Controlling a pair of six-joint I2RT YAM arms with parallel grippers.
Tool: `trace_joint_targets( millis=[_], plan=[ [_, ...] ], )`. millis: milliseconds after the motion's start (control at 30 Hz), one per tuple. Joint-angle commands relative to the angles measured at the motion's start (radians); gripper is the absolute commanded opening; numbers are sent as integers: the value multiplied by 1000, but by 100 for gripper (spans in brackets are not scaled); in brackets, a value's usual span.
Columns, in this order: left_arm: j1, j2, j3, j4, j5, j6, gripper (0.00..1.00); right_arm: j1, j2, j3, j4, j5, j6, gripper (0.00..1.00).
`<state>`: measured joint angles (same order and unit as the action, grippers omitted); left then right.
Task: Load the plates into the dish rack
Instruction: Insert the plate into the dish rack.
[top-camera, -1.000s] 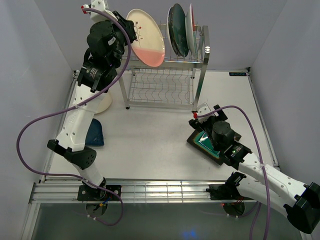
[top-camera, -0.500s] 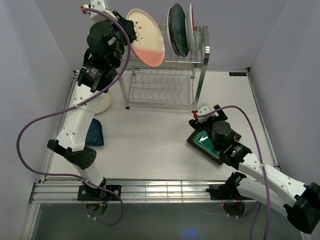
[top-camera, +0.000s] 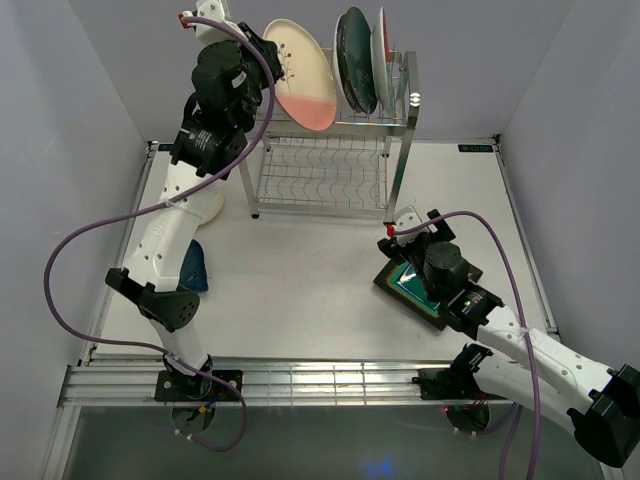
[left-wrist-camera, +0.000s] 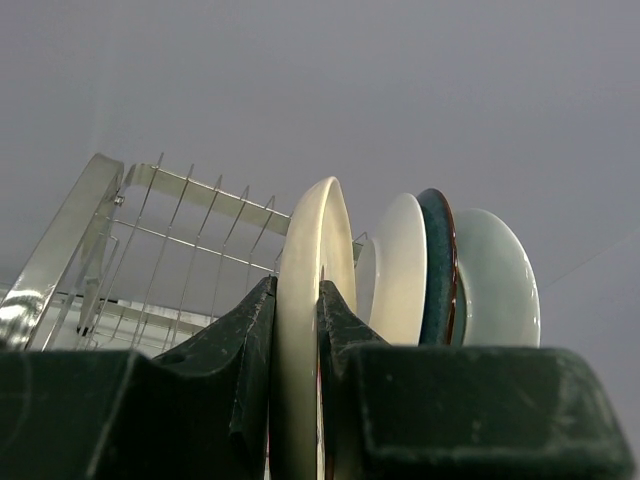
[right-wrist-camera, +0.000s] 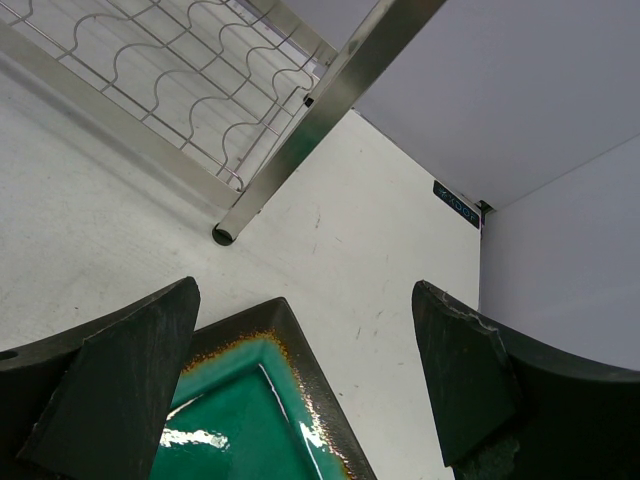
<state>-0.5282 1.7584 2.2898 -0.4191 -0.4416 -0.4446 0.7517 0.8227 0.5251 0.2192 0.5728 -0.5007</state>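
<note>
- The white table (top-camera: 300, 290) carried the dish rack (top-camera: 330, 170) at its far side.
- My left gripper (left-wrist-camera: 297, 330) was clamped on the pink-and-cream plate (top-camera: 300, 75) at the upper tier, left of the other standing plates (top-camera: 362, 60).
- My right gripper (right-wrist-camera: 310, 390), fingers apart, hung over the square green plate (right-wrist-camera: 230, 420), near right.

Dish rack (top-camera: 320, 170): shiny polished steel wire. Green square plate (right-wrist-camera: 240, 420): glossy glaze, speckled brown rim. Pink-and-cream plate (top-camera: 300, 75): smooth glazed ceramic, slight sheen. Desk (top-camera: 300, 290): matt white, lightly scuffed.
</note>
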Motion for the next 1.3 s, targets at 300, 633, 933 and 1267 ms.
trace_joint_targets(
  millis=[300, 633, 933, 1267],
  plan=[
    [-136, 44, 65, 350, -132, 161, 0, -9, -7, -5, 52, 15, 10, 92],
    [-174, 121, 77, 491, -233, 305, 0, -14, -17, -8, 52, 6, 11, 92],
    [-174, 191, 109, 531, -240, 317, 0, -14, -17, -10, 51, 6, 11, 92],
    [-128, 223, 111, 493, -174, 199, 0, -17, -22, -10, 52, 4, 11, 92]
  ],
)
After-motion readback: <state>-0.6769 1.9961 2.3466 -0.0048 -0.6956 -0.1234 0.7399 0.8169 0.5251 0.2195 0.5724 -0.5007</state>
